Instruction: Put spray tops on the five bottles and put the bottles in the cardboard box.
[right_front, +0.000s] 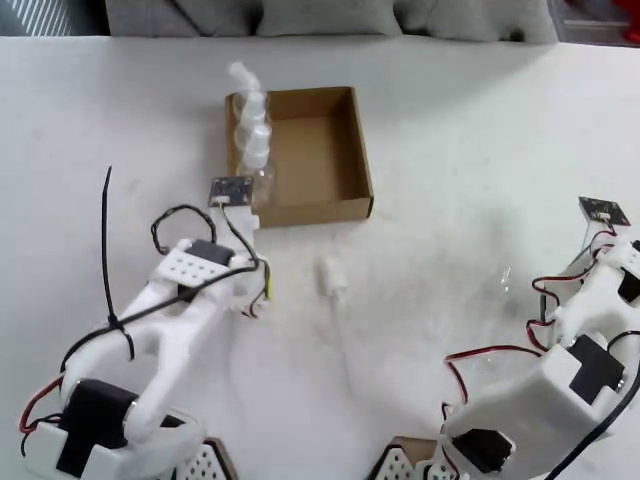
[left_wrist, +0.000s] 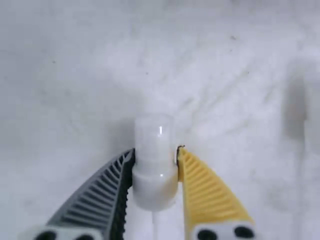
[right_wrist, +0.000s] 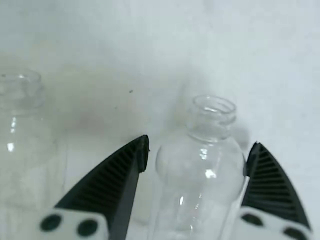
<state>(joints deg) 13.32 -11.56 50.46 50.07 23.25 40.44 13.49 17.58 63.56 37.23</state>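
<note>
Left claw (left_wrist: 155, 150): closed on a white spray top (left_wrist: 155, 175), grey finger on one side of it and yellow finger on the other. The top's length runs along the fingers. This claw sits just off the near left corner of the cardboard box (right_front: 360, 150), above the bare table (right_front: 450, 130).

Inside the box, against its left wall, lie capped bottles (right_front: 252, 125); the count cannot be read. Just in front of the box, towards its right end, a small white piece (right_front: 332, 275) lies loose on the table, probably another spray top.

Right claw (right_wrist: 198, 145): well off to the right of the box, its black fingers spread wide to either side of an uncapped clear bottle (right_wrist: 202, 170). No grip is evident. The bottle lies on its side, open neck pointing away. A second open bottle (right_wrist: 20, 130) lies beside it.

Assessment: the held top lies left of the open neck, with a stretch of table between them. The left arm carries the top and the right arm is nearer the bottle. Fitting depends on bringing the top's axis in line with that neck, with the bottle gripped first.
</note>
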